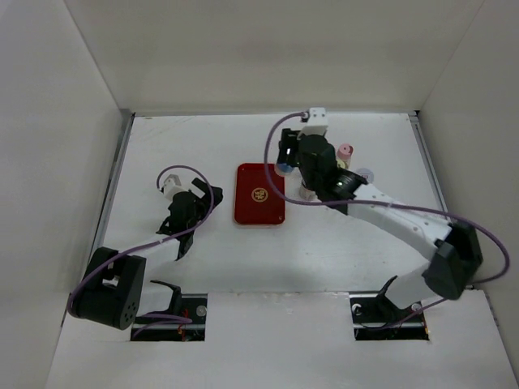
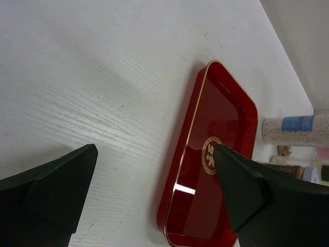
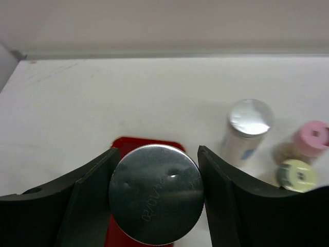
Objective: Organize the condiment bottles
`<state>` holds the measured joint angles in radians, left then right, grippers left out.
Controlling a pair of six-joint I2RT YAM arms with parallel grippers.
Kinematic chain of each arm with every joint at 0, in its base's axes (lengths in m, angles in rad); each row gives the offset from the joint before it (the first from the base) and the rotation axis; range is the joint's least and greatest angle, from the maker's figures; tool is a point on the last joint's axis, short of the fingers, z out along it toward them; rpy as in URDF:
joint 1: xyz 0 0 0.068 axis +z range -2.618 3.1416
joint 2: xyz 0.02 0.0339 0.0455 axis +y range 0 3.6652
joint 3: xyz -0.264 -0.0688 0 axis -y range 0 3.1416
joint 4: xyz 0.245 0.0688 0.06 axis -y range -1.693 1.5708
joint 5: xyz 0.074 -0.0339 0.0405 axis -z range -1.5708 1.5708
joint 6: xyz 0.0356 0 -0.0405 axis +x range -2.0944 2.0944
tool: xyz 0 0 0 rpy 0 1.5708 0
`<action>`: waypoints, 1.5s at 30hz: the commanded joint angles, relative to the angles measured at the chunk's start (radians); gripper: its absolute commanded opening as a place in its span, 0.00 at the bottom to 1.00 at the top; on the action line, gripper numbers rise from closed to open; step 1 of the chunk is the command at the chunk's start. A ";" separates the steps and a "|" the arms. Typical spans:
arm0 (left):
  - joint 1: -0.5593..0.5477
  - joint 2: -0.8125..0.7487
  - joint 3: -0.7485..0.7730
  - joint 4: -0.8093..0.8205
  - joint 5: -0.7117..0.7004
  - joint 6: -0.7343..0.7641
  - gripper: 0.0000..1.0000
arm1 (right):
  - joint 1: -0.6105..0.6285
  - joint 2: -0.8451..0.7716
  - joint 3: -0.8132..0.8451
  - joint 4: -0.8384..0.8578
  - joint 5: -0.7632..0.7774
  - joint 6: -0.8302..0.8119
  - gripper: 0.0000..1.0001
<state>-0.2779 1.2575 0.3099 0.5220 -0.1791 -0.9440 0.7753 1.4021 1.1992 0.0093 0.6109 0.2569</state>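
Right claw (image 3: 158, 154) clamps the jar (image 3: 156, 198) between its fingers, cap stamp illegible; left claw (image 2: 154, 154) gapes wide, empty.

I've got a white table (image 1: 186, 146) with a red tray (image 1: 259, 212) lying flat near its middle. Right of the tray, a silver-capped bottle (image 3: 249, 121), a pink-capped bottle (image 3: 312, 138) and a yellow-capped bottle (image 3: 296, 175) stand close together.

You have a tray (image 1: 259, 194) lying flat near the middle of the white surface (image 1: 186, 146), its long sides running near to far. It is red, with rounded corners, a thin gold rim and a gold emblem at its centre. White walls (image 1: 268, 57) enclose the surface left, far and right.
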 commanded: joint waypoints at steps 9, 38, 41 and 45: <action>0.026 -0.041 -0.020 0.049 0.000 -0.007 1.00 | 0.022 0.486 0.378 0.147 -0.203 -0.010 0.49; 0.032 -0.023 -0.015 0.049 0.009 -0.010 1.00 | 0.040 0.358 0.253 0.208 -0.209 -0.019 0.88; 0.038 -0.020 -0.017 0.050 0.018 -0.012 1.00 | 0.005 0.206 0.059 0.244 -0.189 -0.002 0.86; 0.029 -0.026 -0.017 0.050 0.009 -0.012 1.00 | -0.080 0.109 -0.136 0.204 -0.137 0.056 0.48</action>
<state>-0.2493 1.2491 0.3008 0.5278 -0.1715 -0.9493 0.7570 1.5261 1.1625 0.2001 0.4191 0.2684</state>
